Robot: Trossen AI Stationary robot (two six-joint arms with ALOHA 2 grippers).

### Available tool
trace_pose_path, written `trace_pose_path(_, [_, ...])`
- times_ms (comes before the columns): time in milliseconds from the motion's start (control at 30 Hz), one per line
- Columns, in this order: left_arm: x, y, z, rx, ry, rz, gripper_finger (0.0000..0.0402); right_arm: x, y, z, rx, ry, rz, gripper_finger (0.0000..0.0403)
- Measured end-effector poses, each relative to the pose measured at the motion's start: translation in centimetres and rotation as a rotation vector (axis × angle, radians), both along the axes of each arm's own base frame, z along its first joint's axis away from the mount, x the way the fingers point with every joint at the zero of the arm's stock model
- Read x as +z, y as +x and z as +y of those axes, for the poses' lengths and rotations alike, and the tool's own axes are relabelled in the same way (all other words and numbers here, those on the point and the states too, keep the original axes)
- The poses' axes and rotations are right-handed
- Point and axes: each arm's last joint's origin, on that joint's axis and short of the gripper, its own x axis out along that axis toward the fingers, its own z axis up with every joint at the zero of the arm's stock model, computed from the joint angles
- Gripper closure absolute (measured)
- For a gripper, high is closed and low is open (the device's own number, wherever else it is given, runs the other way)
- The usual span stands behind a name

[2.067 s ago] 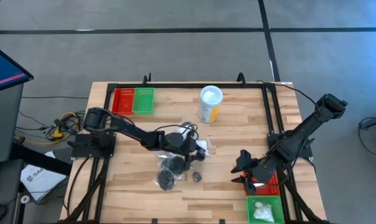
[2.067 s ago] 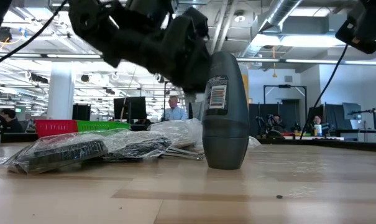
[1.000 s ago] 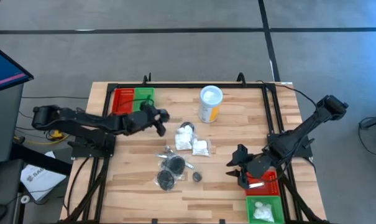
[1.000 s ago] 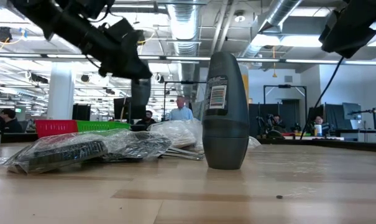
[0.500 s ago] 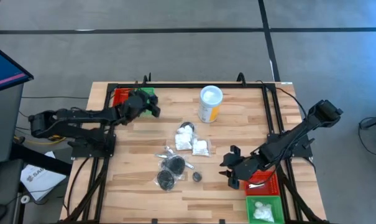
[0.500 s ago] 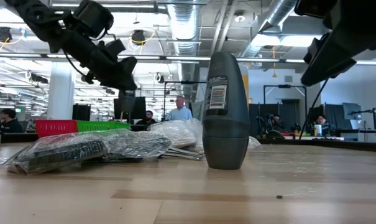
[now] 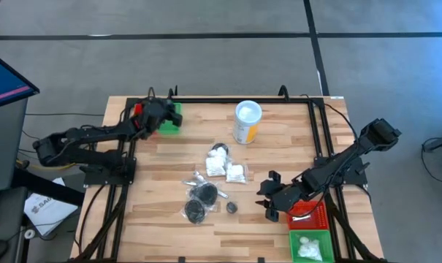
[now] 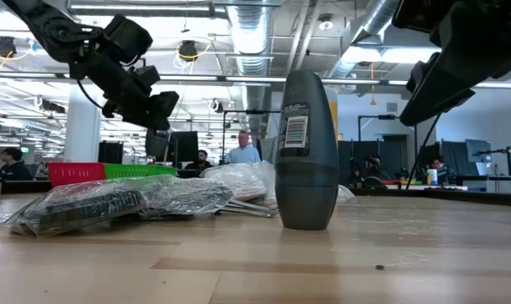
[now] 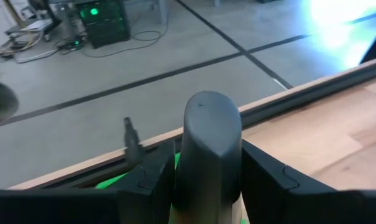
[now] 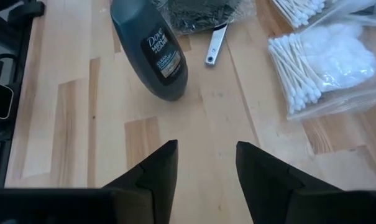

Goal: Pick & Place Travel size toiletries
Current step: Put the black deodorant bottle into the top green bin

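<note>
A: What's changed over the last two seconds?

B: The left arm has swung away from the heap mid-table to the far left corner. The left gripper now hangs over the green bin beside the red bin, jaws pinching a small grey tube-like item. I'd judge it is there to drop it in. The right gripper has crept from its near-right bins toward the middle.

A: Biggest first, what's on the table?

B: The yellow canister with its white lid stands at the far edge, not one of the toiletries. Then clear bags of cotton swabs and white packets at the centre, two wrapped dark pucks nearer, and the small dark bottle upright just beside them.

A: And the right jaws?

B: Spread, empty, pointing at the bottle, with bare wood between. A flat silvery tool lies close to the bottle's base, so I'd expect a tight approach. Another green bin with white items sits near the right arm.
</note>
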Motion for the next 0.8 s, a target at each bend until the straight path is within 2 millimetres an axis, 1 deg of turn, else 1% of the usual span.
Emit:
trace_pose_path(167, [-0.2, -0.5, 0.8, 0.046, -0.009, 0.005, 0.0267, 0.2, 0.2, 0.1, -0.001, 0.014, -0.024, 0.0249])
trace_pose_path(400, [-1.8, -1.0, 2.2, 0.108, -0.057, 0.062, 0.0267, 0.2, 0.2, 0.1, 0.012, 0.005, -0.031, 0.0253])
trace_pose_path(500, [-2.1, -1.2, 2.6, 0.133, -0.067, 0.060, 0.0267, 0.2, 0.2, 0.1, 0.012, 0.005, -0.031, 0.0252])
trace_pose_path(567, [-2.4, -1.3, 2.9, 0.153, -0.080, 0.055, 0.0258, 0.2, 0.2, 0.1, 0.013, 0.004, -0.032, 0.0250])
trace_pose_path(667, [-2.7, -1.2, 3.2, 0.154, -0.086, 0.053, 0.0252, 0.2, 0.3, 0.0, 0.010, 0.002, -0.032, 0.0249])
trace_pose_path(800, [-3.4, -1.0, 3.6, 0.156, -0.101, 0.062, 0.0262, 0.2, 0.4, -0.2, 0.003, 0.001, -0.032, 0.0250])
